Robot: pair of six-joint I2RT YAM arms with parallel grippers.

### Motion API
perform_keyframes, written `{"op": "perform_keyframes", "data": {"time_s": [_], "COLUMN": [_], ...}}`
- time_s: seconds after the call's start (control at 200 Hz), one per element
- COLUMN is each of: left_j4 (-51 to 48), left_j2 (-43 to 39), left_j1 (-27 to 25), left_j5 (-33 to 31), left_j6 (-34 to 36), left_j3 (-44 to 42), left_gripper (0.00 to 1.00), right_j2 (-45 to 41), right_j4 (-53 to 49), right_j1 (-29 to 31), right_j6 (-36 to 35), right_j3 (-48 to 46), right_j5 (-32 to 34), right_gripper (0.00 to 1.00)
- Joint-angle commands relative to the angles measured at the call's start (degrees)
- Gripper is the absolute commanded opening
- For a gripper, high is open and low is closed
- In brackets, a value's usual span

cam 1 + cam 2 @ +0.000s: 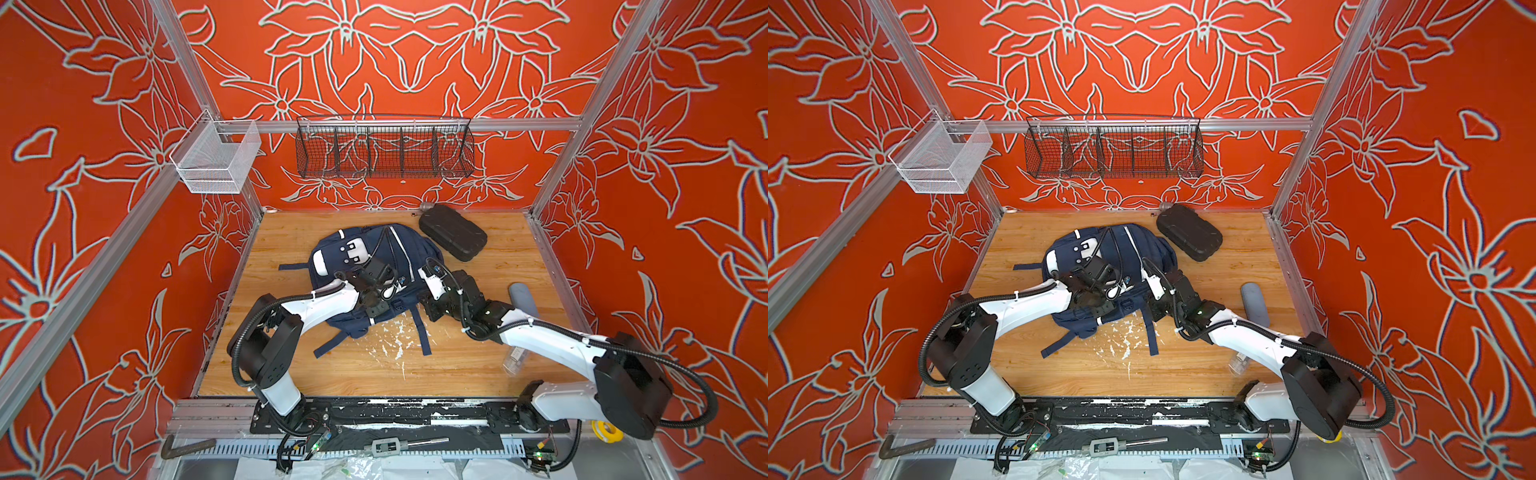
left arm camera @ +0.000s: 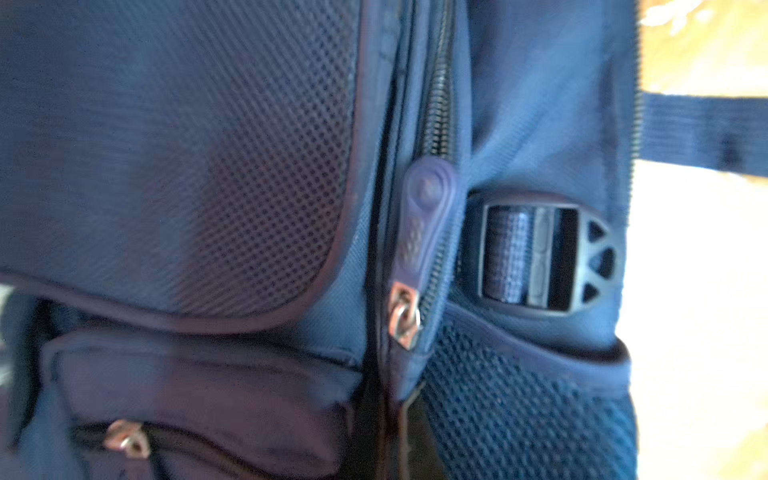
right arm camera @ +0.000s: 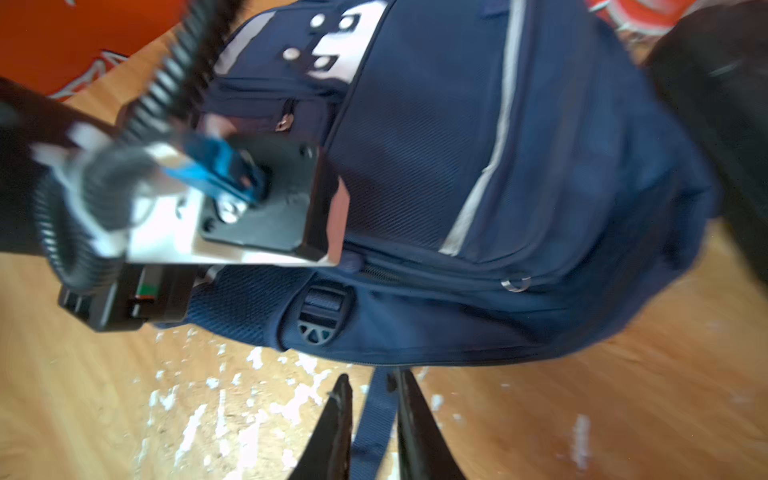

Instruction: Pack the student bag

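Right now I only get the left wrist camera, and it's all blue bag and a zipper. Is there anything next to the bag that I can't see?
Observer: Yes. In both top views a black hard case lies beside the student bag, up and right of it in those views.
Operator: Ooh! And where's the other arm?
Observer: The right wrist view shows the right fingers on either side of a bag strap; I can't tell whether they pinch it.

Bright even light; wrist views blurred, overexposed
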Motion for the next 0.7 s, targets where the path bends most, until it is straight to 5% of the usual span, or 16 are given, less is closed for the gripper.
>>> {"op": "perform_keyframes", "data": {"time_s": [0.0,0.3,0.485,0.695], "left_j4": [4.3,9.9,18.7,22.4], "left_j2": [-6.6,-11.1,-13.4,-14.2], "left_j1": [0.5,0.9,0.9,0.9], "left_j5": [-1.4,0.4,2.0,3.6], "left_j6": [2.9,7.2,6.6,3.9], "left_j3": [-2.1,-9.3,-16.5,-18.8], "left_gripper": [0.00,0.00,0.00,0.00], "right_j2": [2.0,6.9,14.5,23.6], "right_j4": [5.6,15.4,-11.1,-21.2], "right_j1": [-0.6,-4.4,-3.8,-2.4], "right_j6": [6.2,26.5,24.5,28.7], "right_j3": [2.2,3.5,19.7,29.4], "right_j5": [-7.0,-14.6,-8.5,-8.2], "right_gripper": [0.27,0.41,0.36,0.41]}}
